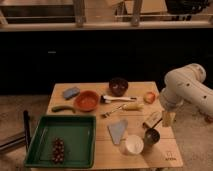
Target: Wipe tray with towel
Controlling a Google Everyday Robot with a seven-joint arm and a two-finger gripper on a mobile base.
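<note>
**A:** Where's the towel [118,130]?

**B:** It lies flat on the wooden table [165,156], in the near middle. The green tray [93,141] is just to its left and a white cup [133,145] just to its near right. The towel and the tray's right rim are close, but they look apart.

**A:** And the gripper [167,120]?

**B:** It hangs below the white arm at the table's right edge, right of the towel, beside a small box-like item [152,119] and above a dark cup [151,136]. I cannot tell whether it is released or clenched, and nothing shows in it.

**A:** How will the cloth handle?

**B:** I'd judge it light, thin and limp. It should fold and drag when lifted, and it may slide on the wood. A pinch from above at its far corner, which points away from the cup, looks safest. A grip near the cup risks knocking the cup over.

**A:** Anything in the tray?

**B:** There's a dark cluster, maybe grapes [58,150], at its near end. The far half is bare, so wiping there seems easier.
</note>
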